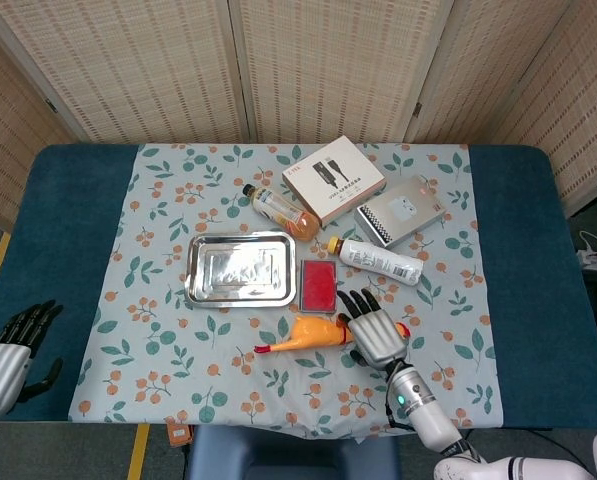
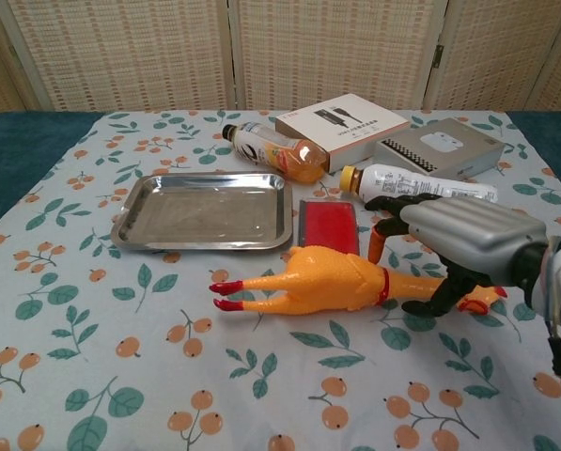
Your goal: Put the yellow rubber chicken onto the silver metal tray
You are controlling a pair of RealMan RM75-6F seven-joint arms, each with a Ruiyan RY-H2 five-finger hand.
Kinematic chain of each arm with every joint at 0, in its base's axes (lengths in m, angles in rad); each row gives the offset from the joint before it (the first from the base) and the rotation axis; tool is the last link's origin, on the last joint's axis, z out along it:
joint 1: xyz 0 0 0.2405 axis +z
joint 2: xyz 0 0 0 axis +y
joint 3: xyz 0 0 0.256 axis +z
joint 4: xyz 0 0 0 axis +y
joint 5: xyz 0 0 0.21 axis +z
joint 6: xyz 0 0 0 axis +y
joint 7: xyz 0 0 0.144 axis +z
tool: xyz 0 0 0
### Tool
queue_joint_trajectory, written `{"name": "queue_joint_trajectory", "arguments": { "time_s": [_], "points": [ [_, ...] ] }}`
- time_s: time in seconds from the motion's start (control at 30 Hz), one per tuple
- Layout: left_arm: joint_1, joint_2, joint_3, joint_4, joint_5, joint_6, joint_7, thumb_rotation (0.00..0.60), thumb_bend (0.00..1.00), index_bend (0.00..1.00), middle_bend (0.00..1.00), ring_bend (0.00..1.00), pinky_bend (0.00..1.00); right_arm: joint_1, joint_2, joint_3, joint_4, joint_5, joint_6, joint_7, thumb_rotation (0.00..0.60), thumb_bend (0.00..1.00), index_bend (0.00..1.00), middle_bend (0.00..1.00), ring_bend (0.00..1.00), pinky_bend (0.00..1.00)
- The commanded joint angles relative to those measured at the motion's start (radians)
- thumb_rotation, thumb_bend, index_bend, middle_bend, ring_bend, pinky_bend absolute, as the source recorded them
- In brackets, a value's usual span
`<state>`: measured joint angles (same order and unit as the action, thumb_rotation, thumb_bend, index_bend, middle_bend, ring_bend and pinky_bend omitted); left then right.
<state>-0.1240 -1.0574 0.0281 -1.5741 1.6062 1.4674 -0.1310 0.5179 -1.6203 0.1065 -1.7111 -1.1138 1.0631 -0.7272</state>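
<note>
The yellow rubber chicken (image 1: 310, 335) (image 2: 322, 281) lies on the flowered cloth in front of the silver metal tray (image 1: 236, 268) (image 2: 200, 212), with its red feet pointing left and its head to the right. My right hand (image 1: 375, 335) (image 2: 452, 242) hovers over the chicken's neck and head with fingers spread, holding nothing. It hides part of the neck. The tray has nothing on it. My left hand (image 1: 8, 355) hangs off the table's front left corner, fingers apart and empty; the chest view does not show it.
A red flat case (image 1: 318, 283) (image 2: 329, 225) lies between tray and chicken. Behind are an orange juice bottle (image 1: 278, 210) (image 2: 278, 151), a white bottle (image 1: 380, 260) (image 2: 421, 180), a white box (image 1: 333, 180) and a grey box (image 1: 400, 210).
</note>
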Motion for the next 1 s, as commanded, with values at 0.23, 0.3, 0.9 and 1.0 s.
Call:
{"name": "queue_joint_trajectory", "arguments": {
  "time_s": [0.23,0.3,0.9,1.0],
  "points": [
    [0.0,0.007,-0.001,0.005,-0.003,-0.002,-0.02,0.6,0.45,0.0,0.0,0.0,0.1,0.012,-0.036,-0.009,0.066,0.058,0.009,-0.016,0.6,0.21,0.38,0.0,0.0,0.0],
    [0.0,0.008,0.001,0.003,0.001,-0.002,-0.018,0.6,0.45,0.0,0.0,0.0,0.1,0.018,-0.051,-0.007,0.091,0.08,0.001,-0.013,0.6,0.21,0.38,0.0,0.0,0.0],
    [0.0,0.011,-0.003,0.007,-0.004,-0.005,-0.028,0.6,0.45,0.0,0.0,0.0,0.1,0.028,-0.101,-0.005,0.156,0.093,0.028,0.06,0.6,0.21,0.74,0.36,0.28,0.51],
    [-0.001,0.011,-0.002,0.008,-0.004,-0.007,-0.028,0.6,0.45,0.0,0.0,0.0,0.1,0.026,-0.102,-0.007,0.154,0.087,0.039,0.064,0.6,0.22,0.8,0.46,0.44,0.65]
  ]
}}
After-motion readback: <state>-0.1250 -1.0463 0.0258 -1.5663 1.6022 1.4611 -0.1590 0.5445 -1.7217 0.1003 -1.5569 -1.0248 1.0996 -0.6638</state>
